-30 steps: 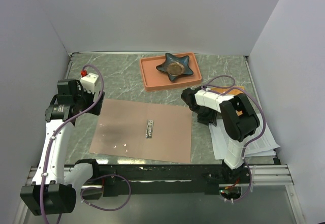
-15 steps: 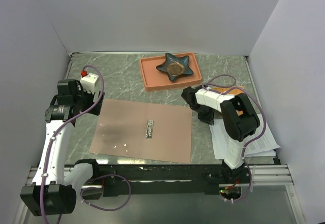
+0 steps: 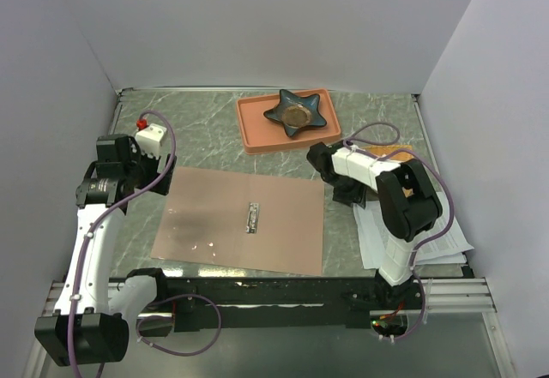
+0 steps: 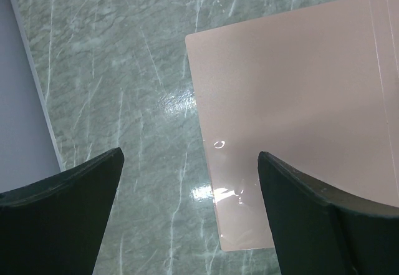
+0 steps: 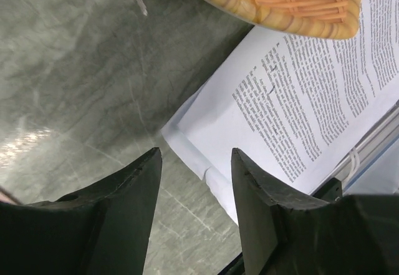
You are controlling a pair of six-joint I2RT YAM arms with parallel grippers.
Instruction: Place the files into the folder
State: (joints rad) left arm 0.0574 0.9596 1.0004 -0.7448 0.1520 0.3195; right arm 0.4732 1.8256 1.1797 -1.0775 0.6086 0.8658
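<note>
**Files not yet picked up; folder lies open and ready**

The files point(image 5: 299, 106), white sheets of small black print, lie in a loose stack at the near right of the table point(image 3: 197, 108). The right arm covers part of them in the top view. The corners are fanned, so the sheets are not squared up. A woven basket point(image 5: 280, 0) sits at their far end and appears to overlap the top sheet.

The folder point(image 3: 240, 219) lies flat and open in the middle of the table, near the stack but not touching it. Its clip point(image 3: 253, 217) shows at the spine. No sheet lies on it.

The right gripper point(image 5: 194, 156) hangs low over the bare table just beside the stack's nearest corner. Its jaws stand partly apart with nothing between them. The left gripper point(image 4: 190, 156) hovers above the folder's left edge, jaws wide and empty.

A salmon tray point(image 3: 257, 134) holding a dark star-shaped dish point(image 3: 296, 112) stands at the far side, clear of the work.

Judgement: the step in hand is the approach to the files, and no transfer has begun. The next move calls for getting one finger under the fanned corner. Flat paper gives little to pinch, and the basket may drag or pin the top sheet. Sheets could separate when lifted.
</note>
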